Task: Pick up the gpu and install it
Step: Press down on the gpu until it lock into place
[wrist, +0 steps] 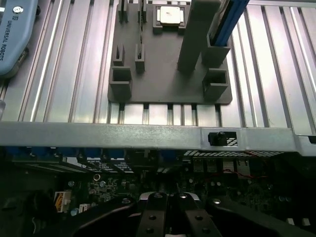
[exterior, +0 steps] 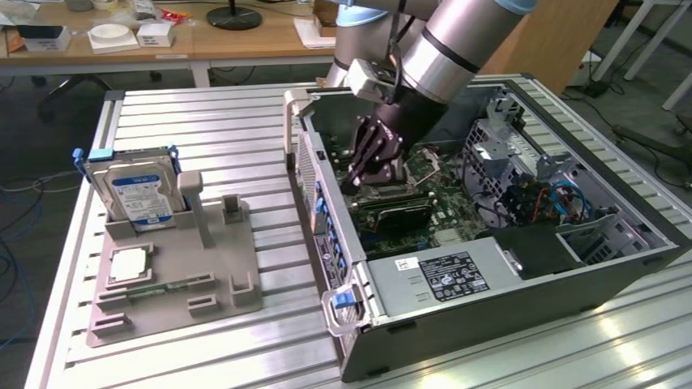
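The gpu point(exterior: 395, 215) is lying inside the open case point(exterior: 508, 300), a dark flat card sitting low over the motherboard point(exterior: 433, 207), near the case wall that is facing the holder. The gripper point(exterior: 359, 180) is reaching down into the case just beside the gpu, on the side farther from the labelled power supply point(exterior: 454, 275). Its fingers are pressing together. Whether they are pinching an edge of the card or only hovering next to it cannot be told.

In the wrist view the gripper point(wrist: 170, 222) is pointing down with its fingers meeting, and the motherboard point(wrist: 98, 187) is spreading dark beneath it, behind the pale top edge of the case wall point(wrist: 148, 134).

The arm point(exterior: 465, 40) is coming in from above the case, slanting down toward the exterior view's left.

Outside the case, toward the exterior view's left, a grey holder point(exterior: 216, 267) is resting on the ribbed metal worktop point(exterior: 216, 121). A hard drive point(exterior: 135, 190) with a blue-white label is standing upright in the holder's far end. A square chip point(exterior: 128, 263) is sitting flat in it nearer the camera, and a narrow green memory stick point(exterior: 162, 288) is lying just beside the chip. The wrist view is looking over the case wall at the holder point(wrist: 168, 79), the chip point(wrist: 170, 16) and the worktop point(wrist: 64, 74).
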Tool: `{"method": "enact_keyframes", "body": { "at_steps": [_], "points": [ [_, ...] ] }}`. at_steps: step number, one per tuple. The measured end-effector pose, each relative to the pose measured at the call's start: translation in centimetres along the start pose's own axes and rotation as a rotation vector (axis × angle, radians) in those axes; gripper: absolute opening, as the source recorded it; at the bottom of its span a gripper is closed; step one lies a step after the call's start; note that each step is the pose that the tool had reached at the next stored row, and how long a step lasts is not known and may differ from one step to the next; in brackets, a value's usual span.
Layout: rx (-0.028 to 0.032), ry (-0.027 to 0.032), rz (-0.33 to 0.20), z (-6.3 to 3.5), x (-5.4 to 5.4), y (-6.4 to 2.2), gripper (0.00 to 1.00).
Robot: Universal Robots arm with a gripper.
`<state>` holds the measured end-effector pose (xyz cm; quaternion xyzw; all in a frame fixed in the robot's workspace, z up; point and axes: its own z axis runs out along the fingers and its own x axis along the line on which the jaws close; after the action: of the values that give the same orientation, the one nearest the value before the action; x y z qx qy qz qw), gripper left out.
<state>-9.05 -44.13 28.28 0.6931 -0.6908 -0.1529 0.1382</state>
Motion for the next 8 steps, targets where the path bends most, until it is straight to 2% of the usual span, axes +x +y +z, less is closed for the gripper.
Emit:
{"method": "enact_keyframes", "body": {
  "at_steps": [8],
  "points": [
    [-0.0001, -0.0003, 0.000, 0.53, -0.01, 0.46, 0.10]
  ]
}}
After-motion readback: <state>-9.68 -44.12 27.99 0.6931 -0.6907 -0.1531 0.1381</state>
